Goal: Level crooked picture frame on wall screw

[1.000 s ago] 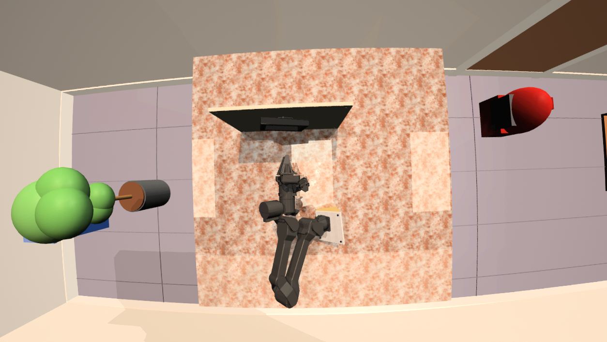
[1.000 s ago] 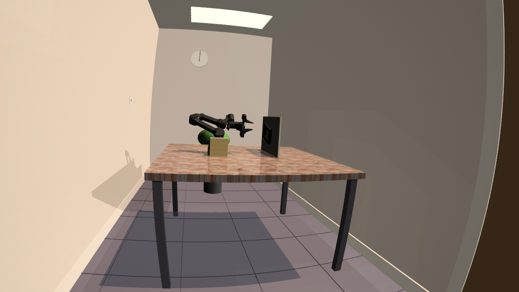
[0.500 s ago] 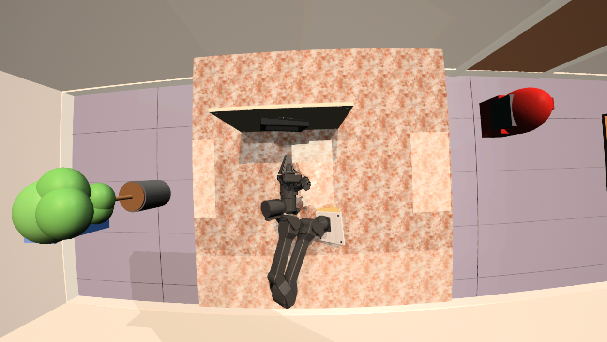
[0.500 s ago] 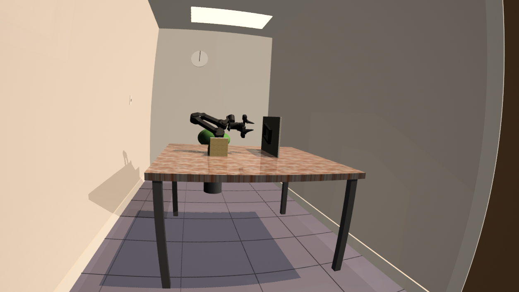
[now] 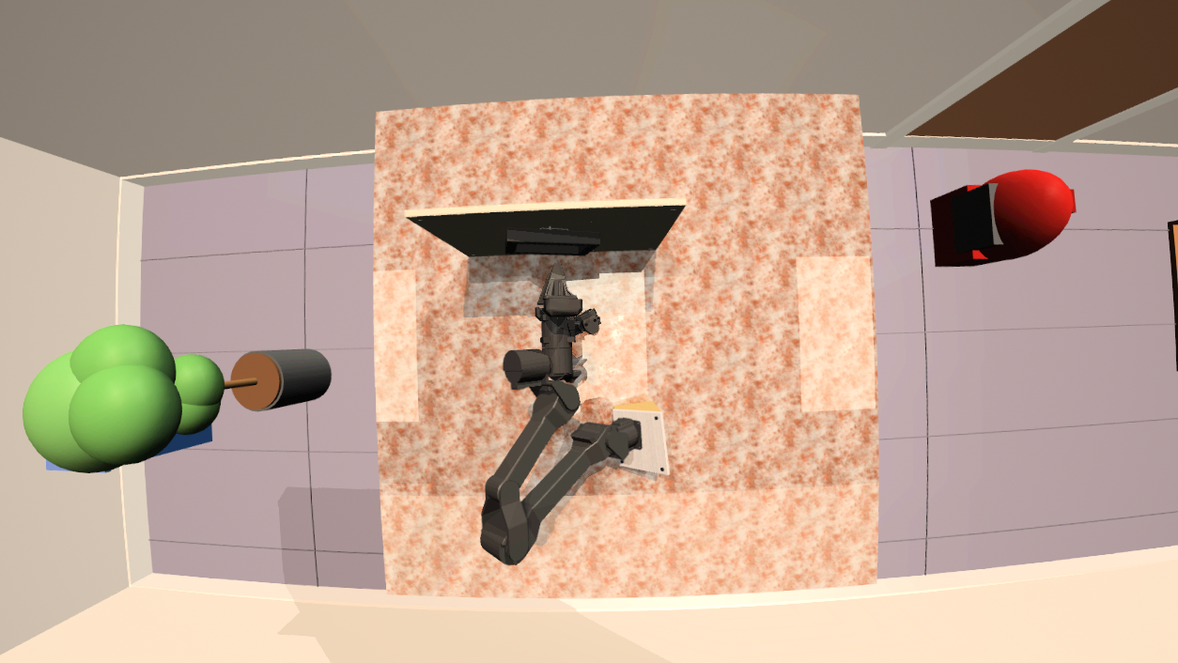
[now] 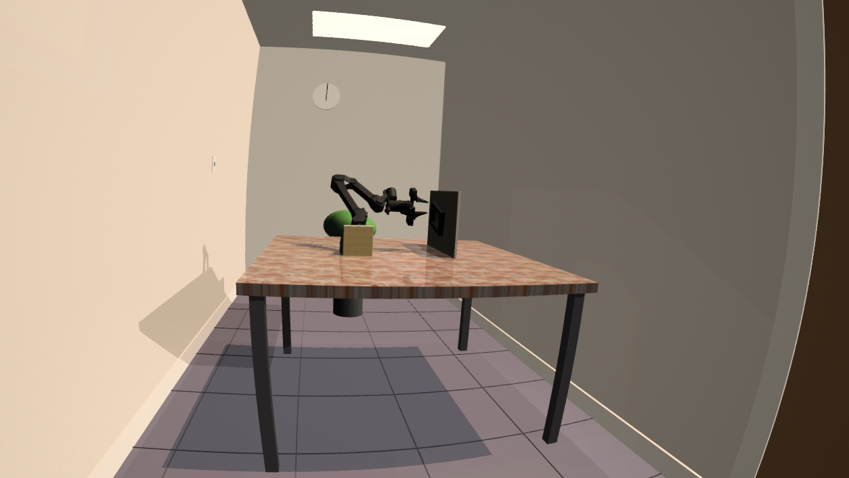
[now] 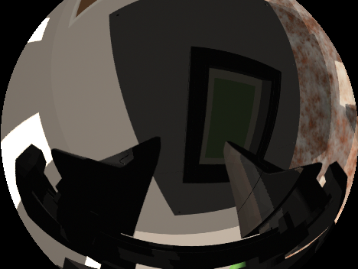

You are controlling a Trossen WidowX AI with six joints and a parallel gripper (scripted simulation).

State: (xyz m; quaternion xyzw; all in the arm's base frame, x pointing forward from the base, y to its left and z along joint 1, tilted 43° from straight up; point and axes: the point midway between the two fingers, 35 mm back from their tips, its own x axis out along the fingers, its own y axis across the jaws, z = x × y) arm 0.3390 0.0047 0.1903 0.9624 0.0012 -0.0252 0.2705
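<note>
The picture frame (image 6: 437, 216) is seen hung on the front of a dark upright panel (image 6: 448, 223) standing on the mottled surface (image 6: 416, 275). In the wrist view the frame (image 7: 231, 115) is shown rotated, a dark border around a green centre. The pincer (image 6: 417, 208) is held just in front of the frame, apart from it, its fingers spread with nothing between them. The arm is mounted on a tan block (image 6: 357, 240). A green plant (image 5: 107, 394) and a red object (image 5: 1026, 214) are seen on the floor beside the surface.
</note>
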